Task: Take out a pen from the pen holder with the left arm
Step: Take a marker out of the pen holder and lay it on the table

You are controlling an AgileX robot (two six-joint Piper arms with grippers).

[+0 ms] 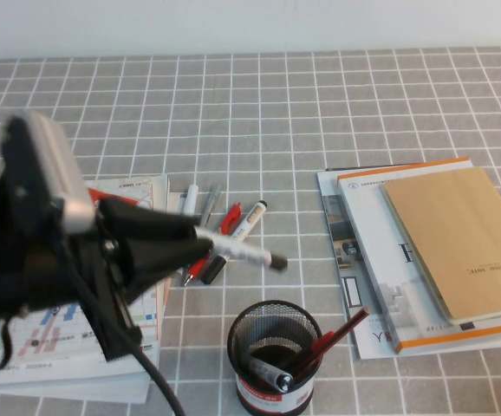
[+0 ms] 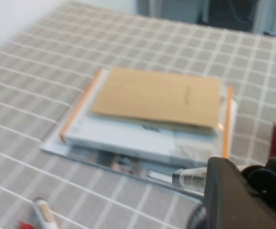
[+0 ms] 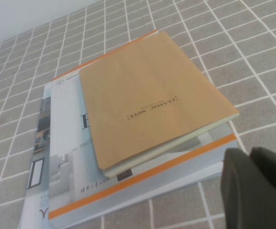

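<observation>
The black mesh pen holder (image 1: 273, 357) stands at the front centre of the table, with a red pen (image 1: 333, 338) and a dark pen with a silver tip (image 1: 268, 374) leaning in it. My left gripper (image 1: 195, 239) hovers up and to the left of the holder, shut on a white marker with a black cap (image 1: 250, 253) that sticks out to the right. In the left wrist view the marker's end (image 2: 188, 177) pokes out past my left gripper (image 2: 213, 183). My right gripper (image 3: 250, 160) is shut and empty beside the book stack.
A stack of books topped by a tan notebook (image 1: 454, 243) lies at the right. Booklets (image 1: 60, 347) lie at the left under my left arm. Several loose pens (image 1: 233, 221) rest on the tiles just behind the held marker.
</observation>
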